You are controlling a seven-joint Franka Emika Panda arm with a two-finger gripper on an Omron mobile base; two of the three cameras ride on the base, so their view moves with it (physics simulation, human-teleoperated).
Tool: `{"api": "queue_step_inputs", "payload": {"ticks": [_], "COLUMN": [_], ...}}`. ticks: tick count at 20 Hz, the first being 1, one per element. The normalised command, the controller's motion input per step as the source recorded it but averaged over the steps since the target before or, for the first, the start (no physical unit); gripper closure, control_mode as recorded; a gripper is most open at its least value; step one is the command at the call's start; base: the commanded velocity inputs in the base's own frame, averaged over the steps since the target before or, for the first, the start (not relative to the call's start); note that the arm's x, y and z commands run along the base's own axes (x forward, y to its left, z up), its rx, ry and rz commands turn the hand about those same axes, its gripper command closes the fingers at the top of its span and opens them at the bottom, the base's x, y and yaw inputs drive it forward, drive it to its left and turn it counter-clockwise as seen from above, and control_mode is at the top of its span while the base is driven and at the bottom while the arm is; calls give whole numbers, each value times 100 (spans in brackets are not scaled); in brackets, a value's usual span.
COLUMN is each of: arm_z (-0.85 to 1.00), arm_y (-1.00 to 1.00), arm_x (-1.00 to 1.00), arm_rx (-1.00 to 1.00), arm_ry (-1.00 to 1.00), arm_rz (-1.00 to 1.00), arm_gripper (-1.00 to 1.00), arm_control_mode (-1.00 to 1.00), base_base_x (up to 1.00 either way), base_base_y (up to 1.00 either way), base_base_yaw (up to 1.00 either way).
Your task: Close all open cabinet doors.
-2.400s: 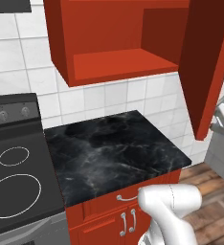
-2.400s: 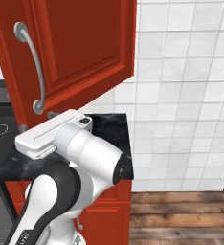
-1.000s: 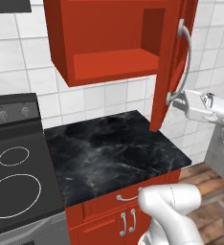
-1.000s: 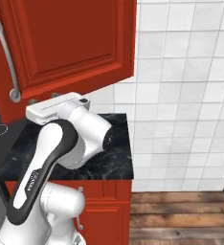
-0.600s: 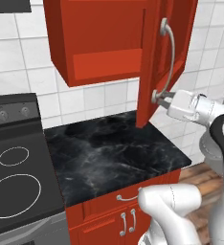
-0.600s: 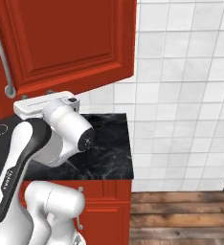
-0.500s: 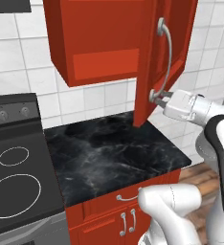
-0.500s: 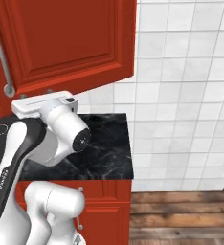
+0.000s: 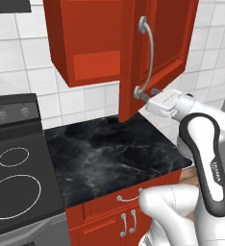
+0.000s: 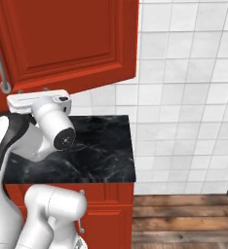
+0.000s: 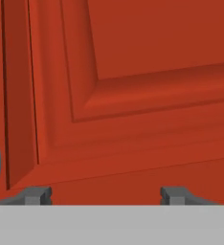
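We are pushing the door (image 9: 157,53) shut with the gripper (image 9: 152,97) set against its lower corner, just beside the bottom end of the handle (image 9: 147,57). Over the last couple of seconds the door has been swinging from wide open, edge-on at the right, to roughly halfway; it is now standing out over the near edge of the counter (image 9: 109,153), leaving the left part of the cabinet (image 9: 85,43) still exposed. In the hand view the fingertips (image 11: 37,195) are sitting well apart, flat against the door panel (image 11: 147,43), gripping nothing. We are judging the closing as well under way but not done: the door still needs to travel further toward the wall. The cabinet interior, as far as we are seeing it, is holding nothing; the part behind the door is hidden. The stove (image 9: 13,178) is sitting at the left, untouched.
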Motion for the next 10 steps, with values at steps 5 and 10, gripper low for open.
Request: {"api": "queue_step_inputs", "payload": {"ticks": [5, 10], "arm_z": [0, 0], "arm_y": [32, 30], "arm_x": [30, 36], "arm_rx": [0, 0], "arm_ry": [0, 0], "arm_rz": [-11, -11], "arm_gripper": [-100, -100], "arm_control_mode": [-100, -100], "base_base_x": [0, 0], "base_base_y": [0, 0], "base_base_yaw": [0, 0]}}
